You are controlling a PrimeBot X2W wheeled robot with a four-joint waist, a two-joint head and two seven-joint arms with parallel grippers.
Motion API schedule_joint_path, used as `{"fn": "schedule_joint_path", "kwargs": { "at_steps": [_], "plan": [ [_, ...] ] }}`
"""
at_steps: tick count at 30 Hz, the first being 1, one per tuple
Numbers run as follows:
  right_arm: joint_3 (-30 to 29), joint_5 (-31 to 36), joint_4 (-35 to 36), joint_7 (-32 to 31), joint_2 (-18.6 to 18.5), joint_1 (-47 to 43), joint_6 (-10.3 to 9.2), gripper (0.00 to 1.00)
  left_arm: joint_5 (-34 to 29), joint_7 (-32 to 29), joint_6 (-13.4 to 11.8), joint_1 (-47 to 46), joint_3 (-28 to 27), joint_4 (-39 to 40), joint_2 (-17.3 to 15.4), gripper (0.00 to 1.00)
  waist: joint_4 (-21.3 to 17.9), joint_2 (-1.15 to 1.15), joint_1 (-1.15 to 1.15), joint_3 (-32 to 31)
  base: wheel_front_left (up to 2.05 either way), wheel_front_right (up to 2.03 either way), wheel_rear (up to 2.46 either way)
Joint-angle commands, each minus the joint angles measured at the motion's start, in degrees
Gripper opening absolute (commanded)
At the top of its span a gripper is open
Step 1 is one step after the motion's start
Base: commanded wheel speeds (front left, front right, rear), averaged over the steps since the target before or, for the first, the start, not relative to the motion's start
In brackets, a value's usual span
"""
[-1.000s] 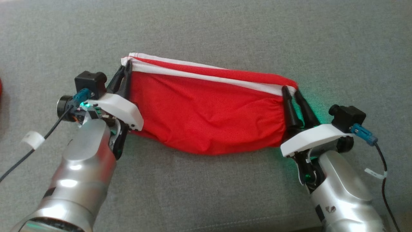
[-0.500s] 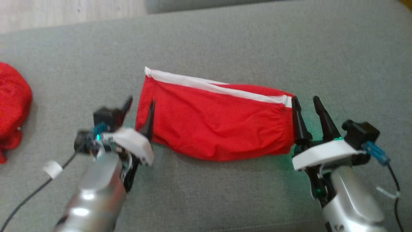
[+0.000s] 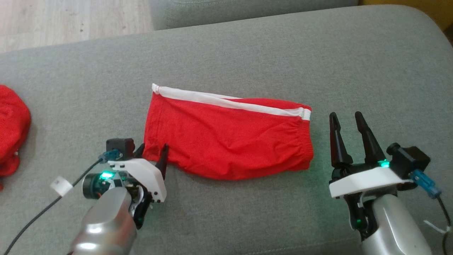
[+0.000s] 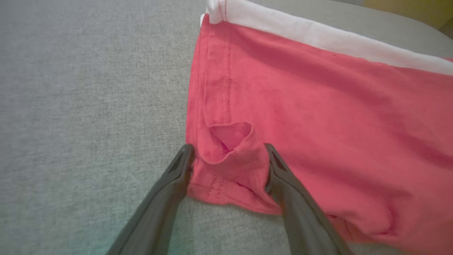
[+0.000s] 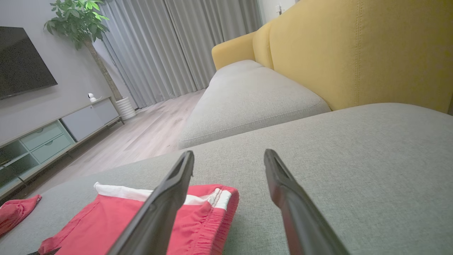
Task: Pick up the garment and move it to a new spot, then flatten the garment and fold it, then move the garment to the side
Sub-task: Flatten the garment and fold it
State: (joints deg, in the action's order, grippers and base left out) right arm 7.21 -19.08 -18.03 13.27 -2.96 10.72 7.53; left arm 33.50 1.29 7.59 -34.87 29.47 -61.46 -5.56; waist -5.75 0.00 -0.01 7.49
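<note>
Red garment (image 3: pixel 226 141) now unheld, left hand (image 3: pixel 153 148) and right hand (image 3: pixel 345 116) spread

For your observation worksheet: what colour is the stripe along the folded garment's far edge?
The stripe is white; the left wrist view shows it best.

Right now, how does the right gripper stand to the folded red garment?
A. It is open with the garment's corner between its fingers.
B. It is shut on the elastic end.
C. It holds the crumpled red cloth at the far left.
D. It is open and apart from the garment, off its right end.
D: the right gripper has its fingers spread, and a strip of bare grey cushion lies between it and the elastic end of the folded red garment.
</note>
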Motion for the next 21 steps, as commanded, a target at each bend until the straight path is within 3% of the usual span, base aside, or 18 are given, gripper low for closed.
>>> {"fn": "schedule_joint_path", "kwargs": {
  "at_steps": [1,3,4,5,6,7,21],
  "plan": [
    [1.2,0.5,2.5,-0.2,0.1,0.5,-0.04,1.00,0.5,-1.3,-0.1,-0.7,-1.3,0.1,-0.9,1.00,-0.3,0.00,0.01,0.2,0.00,0.00,0.00],
    [1.1,0.5,3.2,-0.5,0.1,0.2,-0.04,1.00,0.9,-2.6,-0.1,-0.3,-0.8,0.2,-0.7,1.00,-0.5,0.00,0.01,0.2,0.00,0.00,0.00],
    [1.0,0.5,3.5,-0.6,0.1,0.1,-0.04,1.00,1.2,-2.9,-0.1,-0.1,-0.6,0.4,-0.7,0.92,-0.6,0.00,0.01,0.2,0.00,0.00,0.00],
    [1.0,0.5,3.7,-0.7,0.1,-0.1,-0.04,1.00,1.3,-2.9,-0.1,0.2,-0.4,0.6,-0.7,0.48,-0.6,0.00,0.01,0.0,0.00,0.00,0.00],
    [0.9,0.6,3.9,-0.8,0.1,-0.2,-0.04,1.00,1.3,-2.6,-0.1,0.4,-0.2,1.0,-0.7,0.17,-0.5,0.00,0.01,-0.2,0.00,0.00,0.00],
    [0.7,0.7,4.1,-0.8,0.1,-0.4,-0.04,1.00,1.4,-2.0,-0.1,0.7,-0.1,1.4,-0.8,0.00,-0.4,0.00,0.01,-0.5,0.00,0.00,0.00],
    [-4.2,2.0,4.4,-1.8,0.1,-4.5,-0.04,1.00,3.1,7.2,-1.1,9.9,-1.3,11.6,-2.5,0.00,4.0,0.00,0.01,-6.6,0.00,0.00,0.00]
  ]
}}
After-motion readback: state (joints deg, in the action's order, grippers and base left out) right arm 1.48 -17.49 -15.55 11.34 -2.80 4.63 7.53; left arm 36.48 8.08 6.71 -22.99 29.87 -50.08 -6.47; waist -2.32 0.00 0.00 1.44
